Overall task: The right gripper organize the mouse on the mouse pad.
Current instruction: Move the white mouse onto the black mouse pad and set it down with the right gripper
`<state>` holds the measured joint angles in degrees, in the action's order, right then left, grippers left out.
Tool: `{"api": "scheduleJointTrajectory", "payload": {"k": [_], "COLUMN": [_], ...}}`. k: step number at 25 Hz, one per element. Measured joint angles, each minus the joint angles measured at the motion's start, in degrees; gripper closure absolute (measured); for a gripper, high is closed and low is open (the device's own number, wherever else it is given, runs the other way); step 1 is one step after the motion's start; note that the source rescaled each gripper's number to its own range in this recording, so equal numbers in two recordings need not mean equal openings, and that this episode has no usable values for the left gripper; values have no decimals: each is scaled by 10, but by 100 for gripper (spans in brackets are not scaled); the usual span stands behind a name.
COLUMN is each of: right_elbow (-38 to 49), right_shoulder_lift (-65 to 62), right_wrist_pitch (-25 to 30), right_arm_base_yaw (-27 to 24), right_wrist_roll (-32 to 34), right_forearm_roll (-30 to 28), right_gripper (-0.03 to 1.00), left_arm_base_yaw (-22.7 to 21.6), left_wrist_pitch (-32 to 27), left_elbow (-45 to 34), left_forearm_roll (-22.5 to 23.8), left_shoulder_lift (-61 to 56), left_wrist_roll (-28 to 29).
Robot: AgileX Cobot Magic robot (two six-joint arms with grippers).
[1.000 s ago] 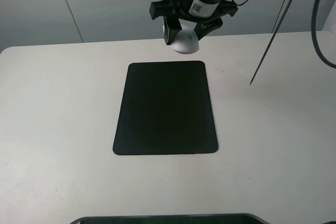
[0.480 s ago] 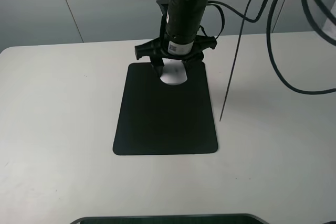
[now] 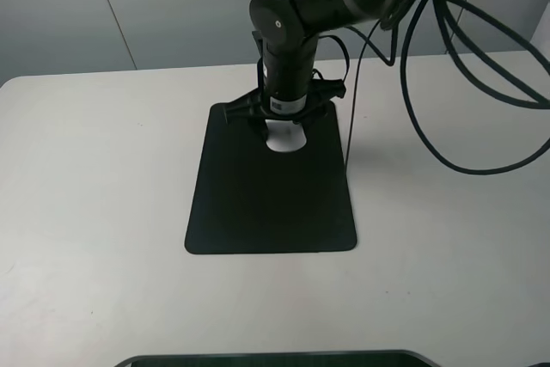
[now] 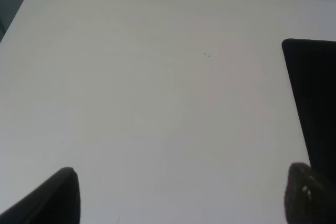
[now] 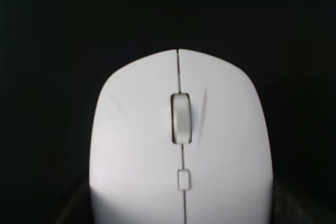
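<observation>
Exterior high: right tool (image 3: pixel 284 129) clamps mouse (image 3: pixel 286 139) btwn its jaws, directly under wrist, over mouse pad (image 3: pixel 271 204) far end.

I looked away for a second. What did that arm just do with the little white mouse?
The right gripper, gripping the mouse throughout, lowered it almost straight down, and it is now low over the far end of the mouse pad. Whether it touches yet cannot be told. The mouse pad did not shift on the table.
</observation>
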<state>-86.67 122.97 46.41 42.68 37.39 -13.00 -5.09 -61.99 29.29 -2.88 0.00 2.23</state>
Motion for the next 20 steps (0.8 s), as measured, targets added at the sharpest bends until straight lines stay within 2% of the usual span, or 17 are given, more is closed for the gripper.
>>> {"api": "scheduleJointTrajectory", "payload": {"k": [5,9,20], "right_elbow": [-4,-5,-5], "right_shoulder_lift": [20,34,64], "right_wrist_pitch": [-32,-38,-42], "right_arm_base_yaw": [0,0,0], "right_wrist_roll": [34,61,68], "right_forearm_roll": [-30,-58,-57], "right_gripper": [97,97,97], "left_arm_base_yaw": [0,0,0], "left_wrist_pitch": [0,0,0], "left_elbow": [0,0,0], "left_forearm_roll": [0,0,0], "left_shoulder_lift": [0,0,0], "left_wrist_roll": [0,0,0]}}
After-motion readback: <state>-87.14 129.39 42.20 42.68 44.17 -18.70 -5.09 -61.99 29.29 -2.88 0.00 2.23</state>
